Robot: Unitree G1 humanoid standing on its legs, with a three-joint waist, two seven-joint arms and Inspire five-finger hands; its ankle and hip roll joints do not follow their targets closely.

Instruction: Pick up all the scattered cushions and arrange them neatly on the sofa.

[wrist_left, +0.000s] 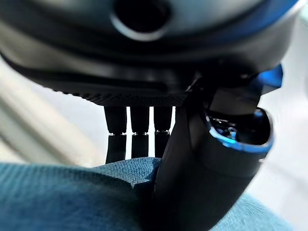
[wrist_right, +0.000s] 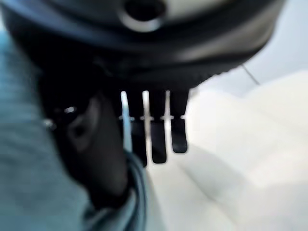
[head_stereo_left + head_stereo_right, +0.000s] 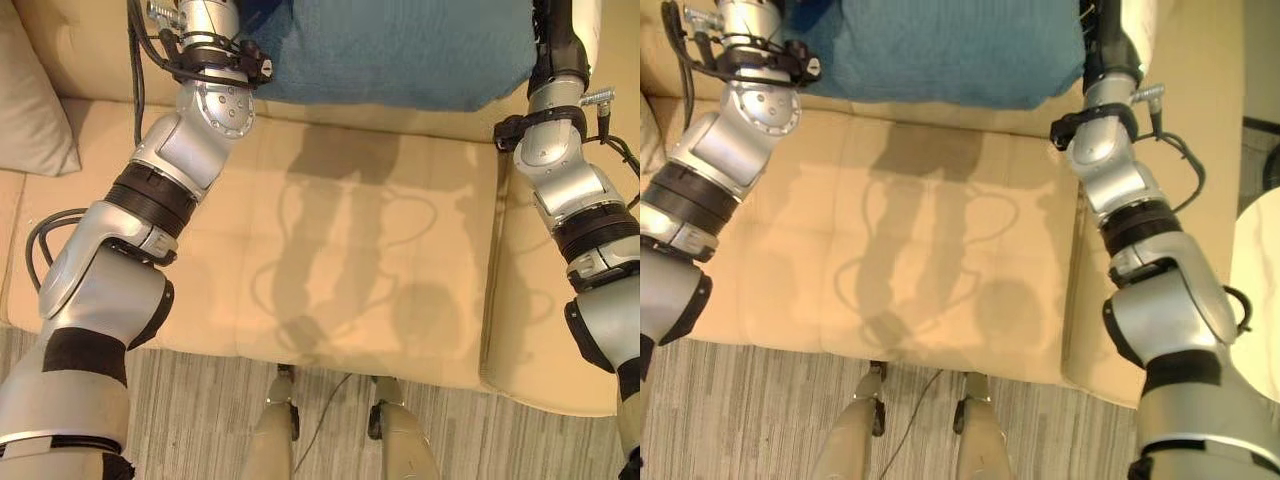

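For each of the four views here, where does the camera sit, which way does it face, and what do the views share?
Left eye view: on the head, looking down at the beige sofa, the teal cushion and a pale cushion; both arms show.
Right eye view: beside it, same scene slightly offset.
Left wrist view: on the left wrist, along the left hand, thumb and fingers pinching the teal cushion's edge.
Right wrist view: on the right wrist, along the right hand, pinching the cushion's other side.
Shared: the teal cushion appears in all four views.
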